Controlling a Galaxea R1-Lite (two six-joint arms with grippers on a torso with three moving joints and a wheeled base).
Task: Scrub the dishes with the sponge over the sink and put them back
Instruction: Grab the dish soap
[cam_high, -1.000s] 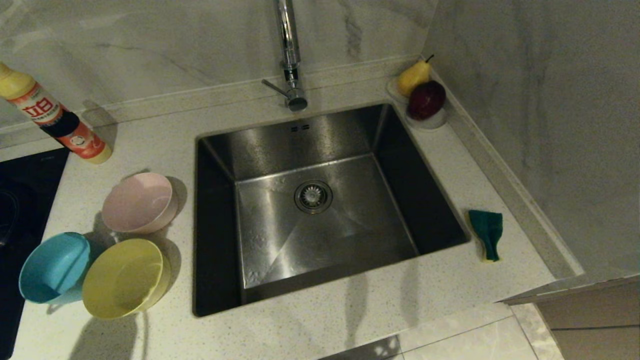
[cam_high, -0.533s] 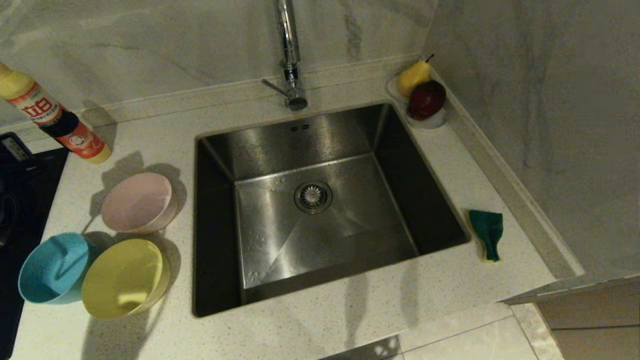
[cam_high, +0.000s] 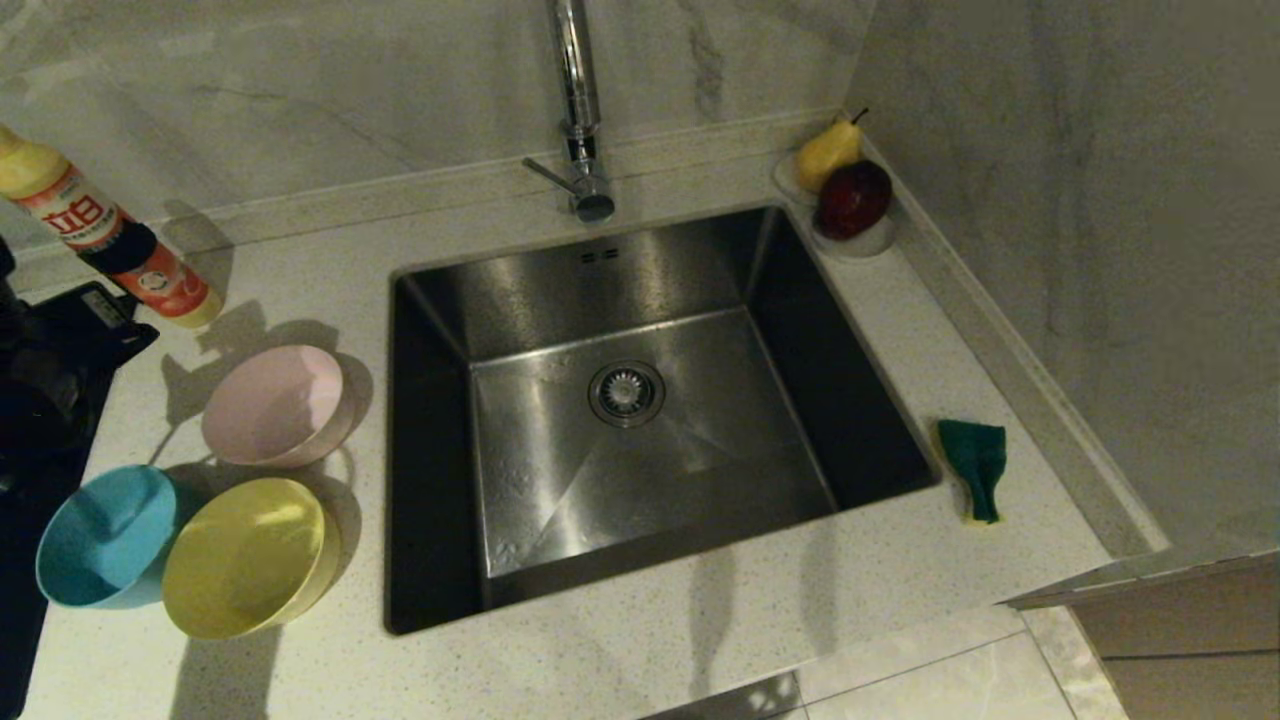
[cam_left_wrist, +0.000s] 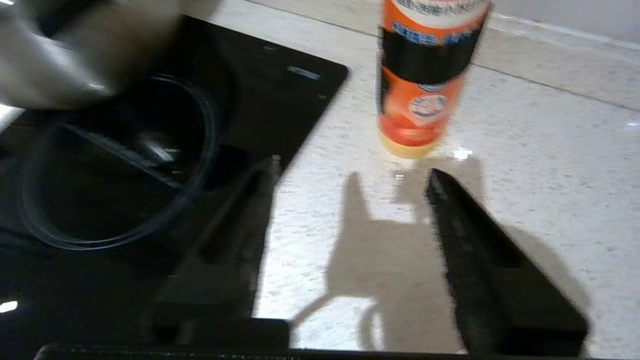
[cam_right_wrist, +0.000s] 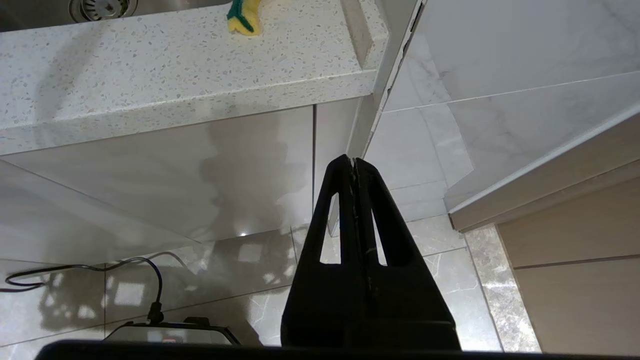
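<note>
Three bowls sit on the counter left of the sink (cam_high: 700, 480): pink (cam_high: 275, 405), blue (cam_high: 105, 550) and yellow (cam_high: 245, 557). The sponge (cam_high: 975, 468), green side up, lies on the counter right of the sink; it also shows in the right wrist view (cam_right_wrist: 243, 17). My left gripper (cam_high: 110, 325) reaches in from the left edge, above and behind the bowls. In its wrist view the left gripper (cam_left_wrist: 352, 170) is open and empty over bare counter. My right gripper (cam_right_wrist: 354, 160) hangs shut below the counter's front edge.
An orange detergent bottle (cam_high: 110, 240) leans at the back left, just ahead of the left fingers (cam_left_wrist: 425, 85). A black hob (cam_left_wrist: 125, 165) lies left of the bowls. The tap (cam_high: 578, 110) rises behind the sink. A saucer (cam_high: 870, 243) with pear and apple stands back right.
My left arm has come into the head view from the left edge, over the hob, and its shadow now falls by the pink bowl. Bowls and sponge have not moved.
</note>
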